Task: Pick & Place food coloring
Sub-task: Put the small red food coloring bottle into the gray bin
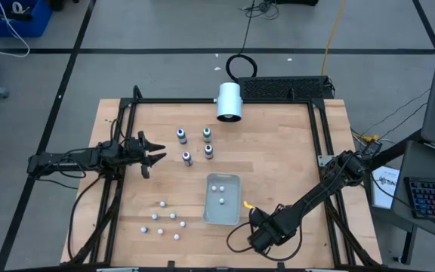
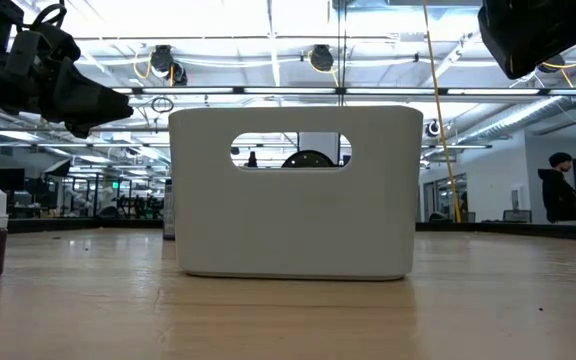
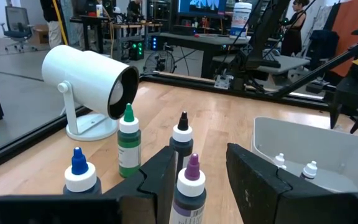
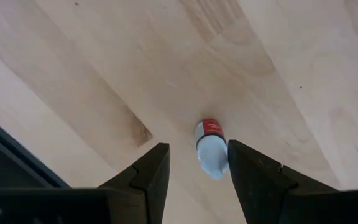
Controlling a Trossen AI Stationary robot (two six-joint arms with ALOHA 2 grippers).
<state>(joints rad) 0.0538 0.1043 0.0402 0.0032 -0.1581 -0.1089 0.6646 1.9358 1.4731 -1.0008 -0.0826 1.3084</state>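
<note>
While the four food coloring bottles [image 1: 195, 145] stand upright mid-tabletop [image 1: 278, 151] near the white bin [image 1: 223, 199], the left claw [image 1: 154, 153] hovers open just beside the purple-capped bottle [image 3: 190, 186], and the right claw [image 4: 194, 171] hangs open over a small red-labelled bottle [image 4: 211, 148] standing upright.

Wood, plastic and dark matt tooling

The table [image 1: 278, 151] is pale, smooth wood with visible grain. Ahead of the left tool [image 3: 197, 180], the food coloring [image 3: 128, 146] bottles look like glossy plastic, as does the white cylinder [image 3: 89, 78]. The bin [image 2: 293, 190] is matt white plastic. Both tools' fingers [image 4: 257, 177] are matt black.
</note>
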